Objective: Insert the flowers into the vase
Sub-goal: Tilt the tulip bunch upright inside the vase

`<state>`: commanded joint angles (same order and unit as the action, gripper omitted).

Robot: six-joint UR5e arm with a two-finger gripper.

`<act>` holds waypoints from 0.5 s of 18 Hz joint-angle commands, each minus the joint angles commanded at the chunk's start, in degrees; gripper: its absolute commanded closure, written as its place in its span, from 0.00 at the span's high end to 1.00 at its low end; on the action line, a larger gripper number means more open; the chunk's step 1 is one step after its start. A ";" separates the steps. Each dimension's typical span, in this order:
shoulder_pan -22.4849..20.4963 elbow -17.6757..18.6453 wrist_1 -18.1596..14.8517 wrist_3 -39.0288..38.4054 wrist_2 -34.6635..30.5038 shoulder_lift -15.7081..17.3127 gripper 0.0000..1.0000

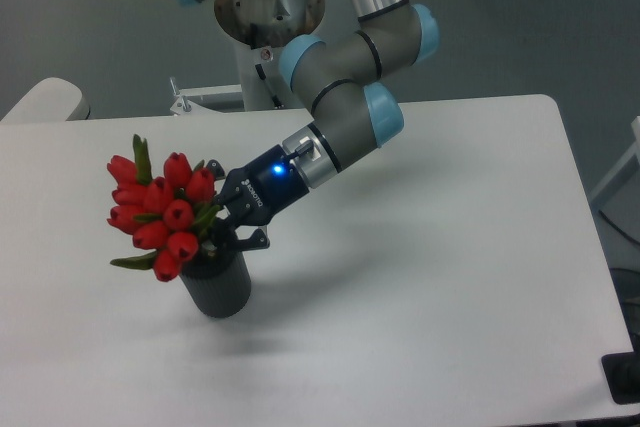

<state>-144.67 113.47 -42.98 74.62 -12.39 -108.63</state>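
Over the vase mouth, the flowers lean left, stems seemingly entering but hidden. End effector pinches the bunch near its base. Insertion appears nearly done; seating and release remain. Vase stands on the tabletop.

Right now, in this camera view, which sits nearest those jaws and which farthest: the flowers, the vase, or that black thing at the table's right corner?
1. The flowers: right at the gripper, on its left.
2. The vase: just below the jaws.
3. The black thing: far away, at the table's right corner.
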 joint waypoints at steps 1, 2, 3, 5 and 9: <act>-0.09 0.00 0.00 0.09 0.00 0.00 0.42; -0.09 0.00 0.00 0.09 0.00 0.00 0.43; -0.09 0.00 0.00 0.09 0.00 0.00 0.45; -0.09 0.00 0.00 0.09 0.00 0.00 0.45; -0.09 0.00 0.09 0.18 0.00 0.00 0.49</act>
<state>-144.76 113.47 -42.89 74.79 -12.39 -108.63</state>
